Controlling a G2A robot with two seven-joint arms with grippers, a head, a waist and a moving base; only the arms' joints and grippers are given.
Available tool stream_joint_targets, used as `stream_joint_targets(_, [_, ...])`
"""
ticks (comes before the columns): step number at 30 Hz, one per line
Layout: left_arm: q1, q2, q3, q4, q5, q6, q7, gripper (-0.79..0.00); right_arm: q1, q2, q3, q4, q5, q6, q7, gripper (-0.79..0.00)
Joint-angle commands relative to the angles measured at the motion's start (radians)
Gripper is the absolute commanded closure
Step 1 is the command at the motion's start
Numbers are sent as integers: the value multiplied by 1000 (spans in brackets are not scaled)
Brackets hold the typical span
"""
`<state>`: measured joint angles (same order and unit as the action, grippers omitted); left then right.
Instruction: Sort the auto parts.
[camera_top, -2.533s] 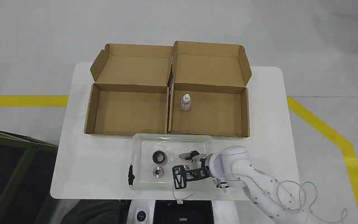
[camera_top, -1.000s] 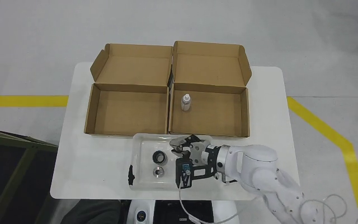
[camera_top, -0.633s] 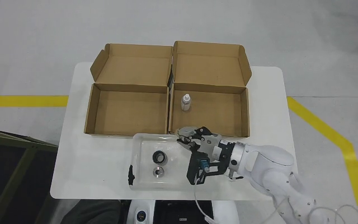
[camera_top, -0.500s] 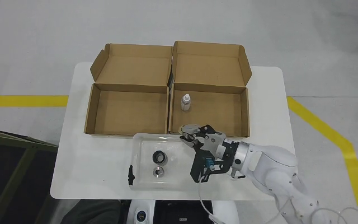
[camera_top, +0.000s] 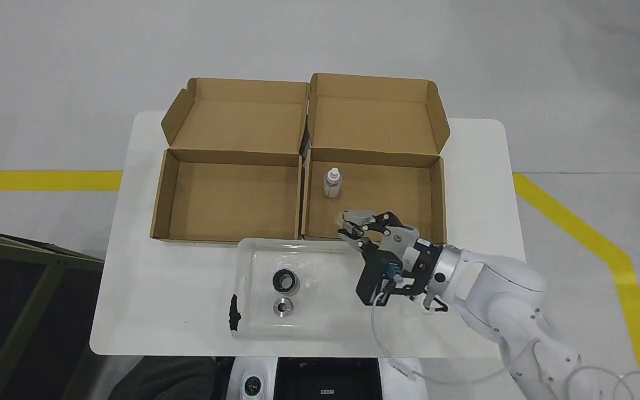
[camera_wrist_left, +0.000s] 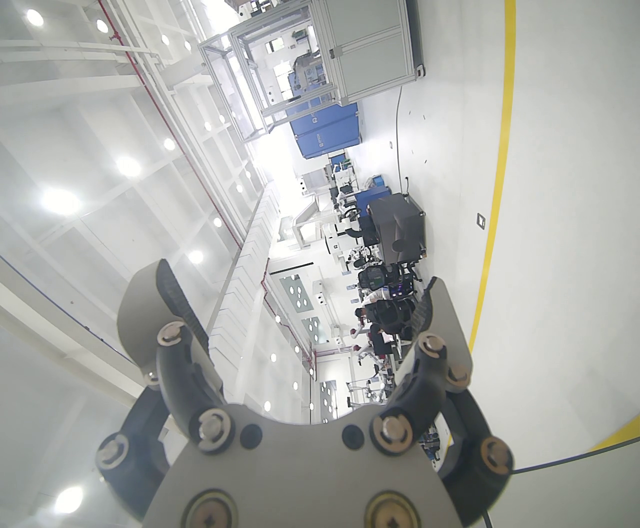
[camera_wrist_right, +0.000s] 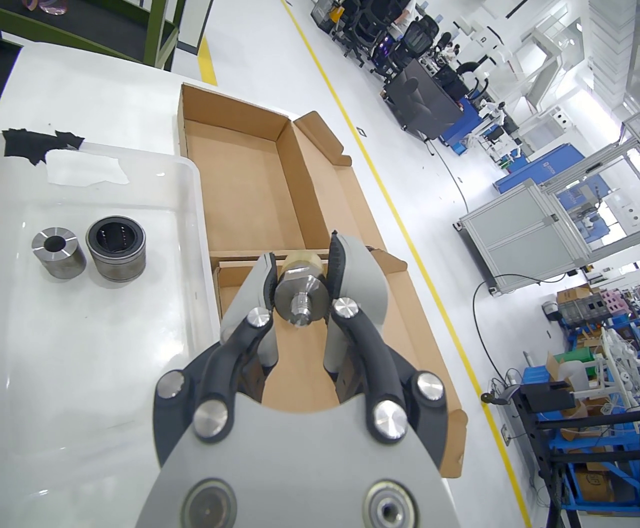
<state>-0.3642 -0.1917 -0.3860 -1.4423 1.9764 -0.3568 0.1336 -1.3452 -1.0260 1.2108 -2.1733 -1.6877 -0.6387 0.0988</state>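
- Top view: right end effector clamped on a fitting, held over the near edge of the right box, just past the tray; a small white-capped bottle stands farther in that box; left box adjoins it; bearing and bush lie side by side in the tray; all on the tabletop.
- Left wrist view: left end effector spread wide, nothing between its fingers; aimed up into the hall, away from the work.
- Right wrist view: fitting pinched across its hex body, threaded end toward the camera, pale cap beyond; cardboard floor of the right box beneath; bearing and bush close together in the tray, well apart from the fitting.
- Step, as judged: carrying the fitting to the right box; bearing and bush not yet sorted.
- Next move calls for: advancing over the box floor, lowering, then parting the fingers clear of the upright bottle; a round fitting may roll on release.
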Motion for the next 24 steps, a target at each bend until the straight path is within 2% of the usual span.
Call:
stream_joint_targets(1, [0, 0, 0, 0, 0, 0, 0, -785, 7, -1, -1, 8, 2, -2, 7, 0])
stream_joint_targets(7, [0, 0, 0, 0, 0, 0, 0, -785, 38, -7, -10, 54, 42, 6, 49, 0])
stream_joint_targets(12, [0, 0, 0, 0, 0, 0, 0, -785, 91, -16, -20, 130, 117, 13, 150, 0])
stream_joint_targets(24, [0, 0, 0, 0, 0, 0, 0, -785, 310, -46, -100, 354, 290, -46, 335, 0])
